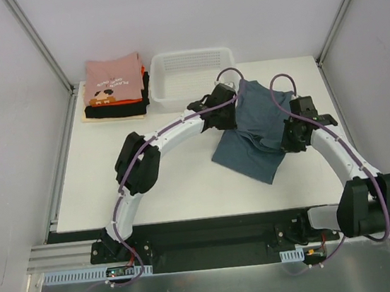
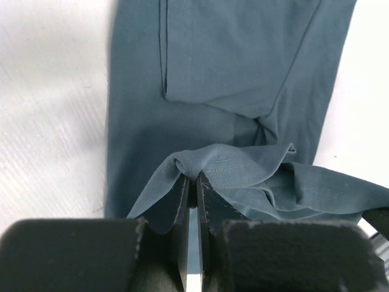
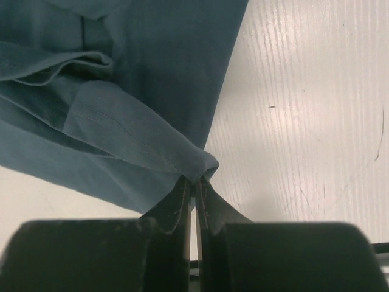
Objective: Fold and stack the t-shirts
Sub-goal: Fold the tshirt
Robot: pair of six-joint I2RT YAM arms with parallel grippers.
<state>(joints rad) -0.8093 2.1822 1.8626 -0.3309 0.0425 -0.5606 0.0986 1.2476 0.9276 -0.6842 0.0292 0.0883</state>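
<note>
Pinching the blue-grey t-shirt [image 1: 249,150] just beside the basket [image 1: 179,99], left hand [image 2: 193,177] and right hand [image 3: 194,181] each clamp a hem fold; moving both together, cloth taut, should fold it squarely.

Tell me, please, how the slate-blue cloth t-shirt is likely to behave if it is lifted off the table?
Probably floppy: the slate-blue cloth t-shirt bunches into soft folds where the left hand and right hand pinch it. It would likely sag between them, since the rest lies limp on the white table. It seems light: thin pinches of its edge hold it.
</note>
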